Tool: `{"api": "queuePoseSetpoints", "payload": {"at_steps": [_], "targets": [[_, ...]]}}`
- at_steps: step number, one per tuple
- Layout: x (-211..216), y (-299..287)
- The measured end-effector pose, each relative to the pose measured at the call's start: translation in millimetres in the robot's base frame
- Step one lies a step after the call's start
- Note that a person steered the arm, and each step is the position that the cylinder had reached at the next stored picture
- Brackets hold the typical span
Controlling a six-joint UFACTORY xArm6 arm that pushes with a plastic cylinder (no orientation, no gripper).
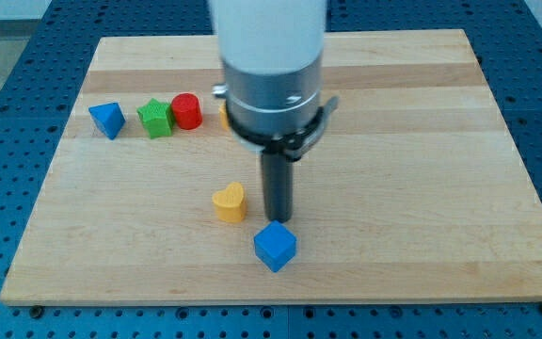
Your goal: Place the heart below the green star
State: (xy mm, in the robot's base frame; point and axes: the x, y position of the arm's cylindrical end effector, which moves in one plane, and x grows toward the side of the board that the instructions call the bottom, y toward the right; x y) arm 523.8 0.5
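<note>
My tip (pixel 278 219) is a bare rod with nothing to open or shut and nothing gripped; it rests on the wooden board (pixel 422 188) just above the blue cube (pixel 275 246), apparently touching or nearly touching the cube's upper edge, though the rod's end hides the contact. The yellow heart (pixel 230 201) lies just beside the tip at about nine o'clock, apart from it by a narrow strip of wood. The green star (pixel 156 118) sits well away at roughly ten o'clock from the heart, in a row with the blue triangular block (pixel 107 120) on its nine o'clock side and the red cylinder (pixel 187 110) touching or nearly touching its three o'clock side. The spot below the star lies at about nine o'clock from the heart, so I judge the push should start from the heart's three o'clock face, where the tip already stands. The board between heart and goal is smooth wood, and an orange block (pixel 224 115) peeks from behind the arm.
</note>
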Motion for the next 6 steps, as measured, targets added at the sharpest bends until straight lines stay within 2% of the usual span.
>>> {"api": "queuePoseSetpoints", "payload": {"at_steps": [3, 4, 5, 6], "targets": [[6, -75], [9, -131], [-5, -147], [16, -153]]}}
